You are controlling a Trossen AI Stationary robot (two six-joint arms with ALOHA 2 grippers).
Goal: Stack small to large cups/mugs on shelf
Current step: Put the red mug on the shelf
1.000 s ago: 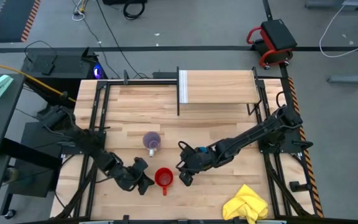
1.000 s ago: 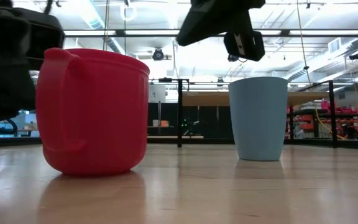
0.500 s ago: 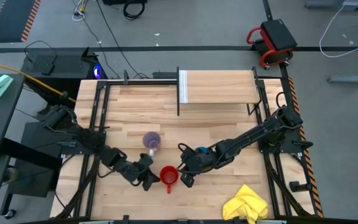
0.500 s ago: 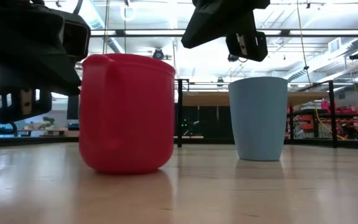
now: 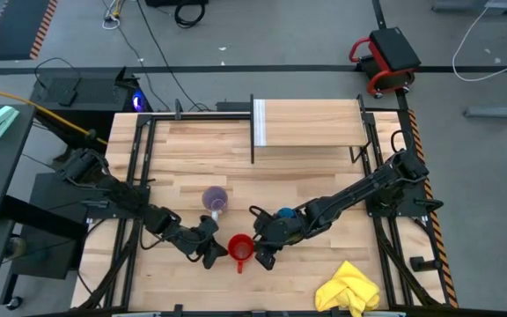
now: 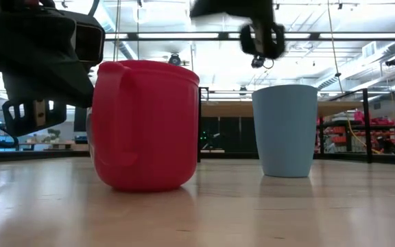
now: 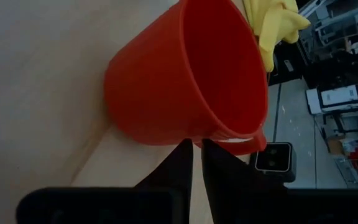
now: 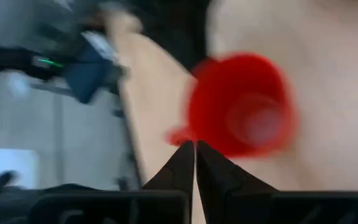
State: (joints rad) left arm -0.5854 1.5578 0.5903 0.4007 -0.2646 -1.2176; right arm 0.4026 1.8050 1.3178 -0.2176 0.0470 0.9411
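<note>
The red mug (image 5: 240, 248) (image 6: 146, 127) stands upright on the table near its near edge, handle toward the near side. My left gripper (image 5: 216, 253) (image 7: 196, 144) is shut, slanting downward at the mug's left side. My right gripper (image 5: 262, 257) (image 8: 195, 144) is shut and hangs above the table just right of the red mug (image 8: 241, 106), touching nothing. The blue cup (image 5: 285, 213) (image 6: 284, 130) stands upright behind it, partly under the right arm. The purple mug (image 5: 214, 200) stands farther left. The shelf (image 5: 311, 123) is at the far edge. My left gripper meets the red mug with its shut fingertips (image 7: 182, 152) against the outer wall (image 7: 188, 132), below the rim and beside the handle. The fingers come in slanting downward from the table's left. The mug stays upright with its base on the table.
A yellow cloth (image 5: 350, 289) lies at the near right corner of the table. The shelf has a flat white strip on top at its left end. Bare tabletop (image 5: 192, 150) stretches between the cups and the shelf.
My left gripper has moved toward the table's right and met the red mug, sliding it a short way to the right. The mug has stayed upright, its handle still toward the near side. My right gripper has shifted slightly toward the near edge.
</note>
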